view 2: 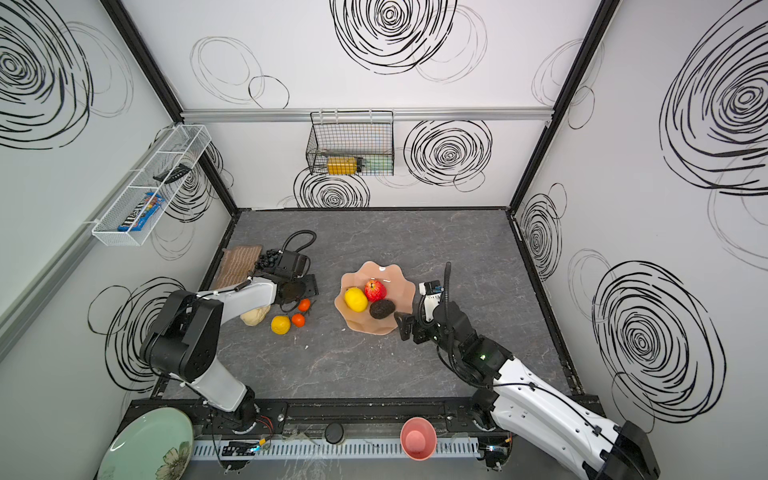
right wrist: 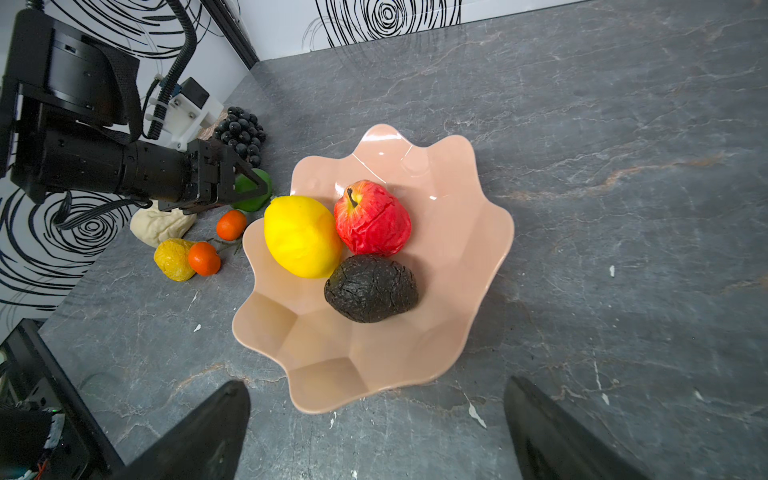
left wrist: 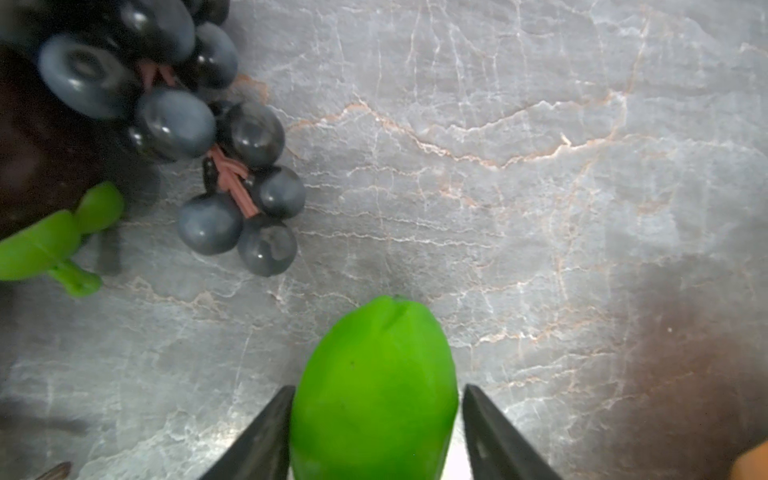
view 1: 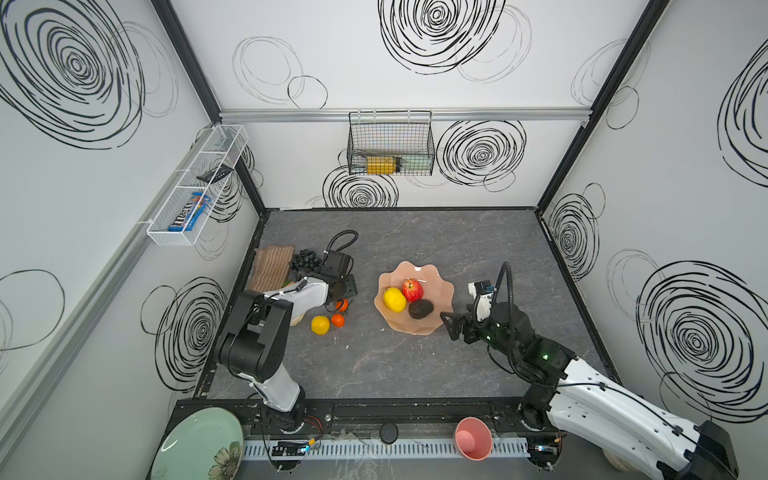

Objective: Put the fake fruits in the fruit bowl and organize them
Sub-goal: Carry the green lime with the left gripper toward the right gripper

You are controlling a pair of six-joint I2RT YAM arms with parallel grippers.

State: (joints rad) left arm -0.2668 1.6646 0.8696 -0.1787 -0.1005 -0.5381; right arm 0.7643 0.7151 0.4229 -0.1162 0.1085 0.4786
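My left gripper [left wrist: 378, 388] is closing on a green lime [left wrist: 374, 395] that rests on the table, with the black grape bunch [left wrist: 166, 120] just beyond it. The left wrist view shows the same fingers straddling the lime [right wrist: 264, 189]. The peach fruit bowl [view 1: 440, 286] holds a yellow lemon [view 1: 394, 299], a red apple [view 1: 412, 289] and a dark avocado [view 1: 421, 309]. On the table to its left lie another lemon [view 1: 320, 324], two oranges [view 1: 338, 320] and a beige pear [view 2: 255, 316]. My right gripper [right wrist: 376, 384] is open and empty at the bowl's near right rim.
A woven mat [view 1: 272, 268] lies by the left wall beside the grapes. A green floral plate [view 1: 199, 444] and a pink cup [view 1: 473, 438] sit on the front rail. A wire basket [view 1: 390, 143] hangs on the back wall, a white shelf [view 1: 195, 187] on the left wall.
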